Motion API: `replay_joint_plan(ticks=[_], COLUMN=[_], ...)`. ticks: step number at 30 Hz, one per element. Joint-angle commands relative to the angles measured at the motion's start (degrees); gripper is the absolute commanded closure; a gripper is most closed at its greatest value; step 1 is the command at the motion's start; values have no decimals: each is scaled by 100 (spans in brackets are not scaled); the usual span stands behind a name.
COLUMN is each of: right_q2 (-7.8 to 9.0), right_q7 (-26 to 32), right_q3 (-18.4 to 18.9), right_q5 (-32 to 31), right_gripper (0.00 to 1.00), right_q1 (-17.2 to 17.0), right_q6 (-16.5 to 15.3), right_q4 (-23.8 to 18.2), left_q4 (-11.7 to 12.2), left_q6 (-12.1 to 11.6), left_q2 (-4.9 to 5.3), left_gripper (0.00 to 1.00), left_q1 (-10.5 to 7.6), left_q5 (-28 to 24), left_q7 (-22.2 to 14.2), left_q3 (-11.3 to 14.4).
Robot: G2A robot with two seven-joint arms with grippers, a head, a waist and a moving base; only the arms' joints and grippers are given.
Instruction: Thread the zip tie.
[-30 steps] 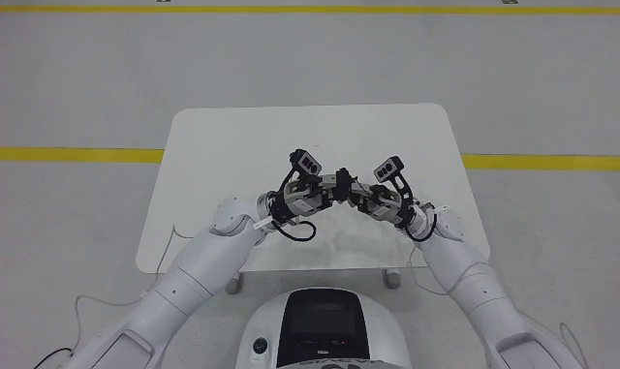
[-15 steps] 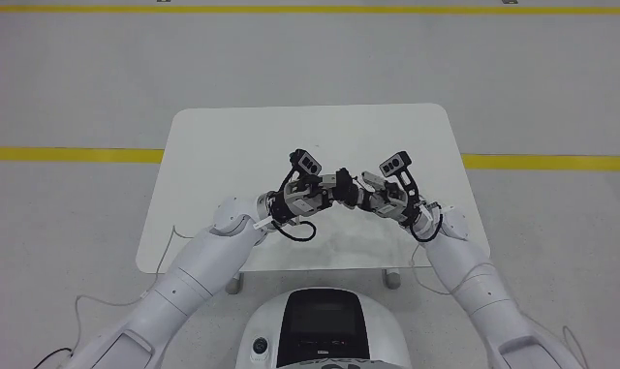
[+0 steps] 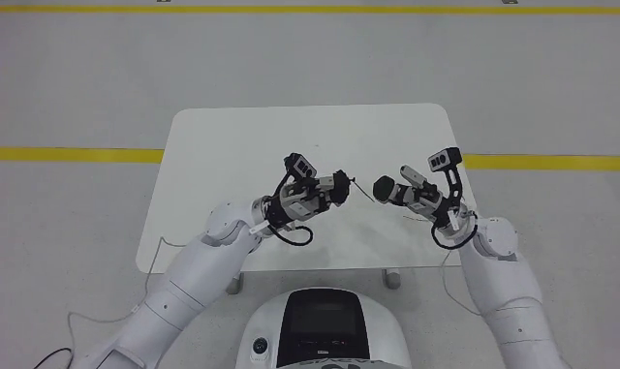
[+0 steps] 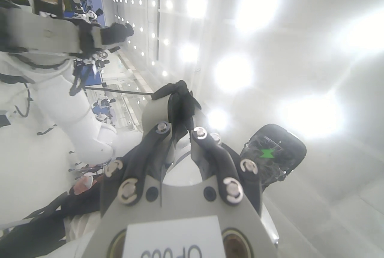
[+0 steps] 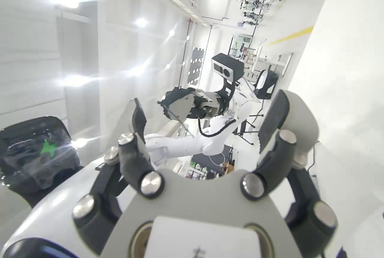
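My left gripper (image 3: 338, 184) is held above the white table (image 3: 242, 146) near its middle, shut on a black zip tie (image 3: 355, 189). In the left wrist view the fingertips (image 4: 175, 109) pinch the tie's bunched black end (image 4: 180, 94), and a thin strap runs out sideways from it. My right gripper (image 3: 382, 188) hangs a short gap to the right of the tie, facing it. Its fingers (image 5: 136, 118) stand wide open with nothing between them. Through that gap the right wrist view shows the left gripper (image 5: 183, 106) with the thin tie (image 5: 177, 118) at its tip.
The tabletop under both arms is white. Its front edge (image 3: 320, 270) runs near my body. Grey floor with yellow lines (image 3: 77, 155) surrounds the table.
The two grippers were together over the table's middle. The right gripper has let go and drawn back to the right, now open. The left gripper has stayed almost in place with the tie.
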Motion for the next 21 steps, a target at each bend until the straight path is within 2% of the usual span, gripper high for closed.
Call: replay_joint_plan(ticks=[1, 3, 8, 10, 13, 18, 21], right_q2=[-36, -84, -84, -82, -76, -78, -81], right_q7=[-324, -431, -431, -481, -690, -1042, -1096], right_q3=[318, 348, 348, 341, 373, 701, 724], right_q5=[-228, -403, -403, -468, -621, -842, -862], right_gripper=[0, 0, 0, 0, 0, 0, 0], right_q1=[-228, -416, -416, -420, -557, -951, -998], right_q6=[0, 0, 0, 2, 0, 0, 0], right_q4=[-355, -572, -572, -605, -969, -1551, -1593], left_q4=[-116, -189, -189, -260, -384, -655, -747], left_q6=[136, 125, 125, 159, 217, 287, 308], left_q2=[25, 39, 39, 33, 42, 87, 95], left_gripper=[100, 100, 100, 100, 100, 100, 100], left_q1=[122, 157, 157, 192, 308, 540, 606], left_q5=[-7, 73, 73, 61, -107, -321, -407], left_q7=[100, 38, 38, 165, 274, 281, 230], left_q3=[-70, -95, -95, -86, -169, -414, -462])
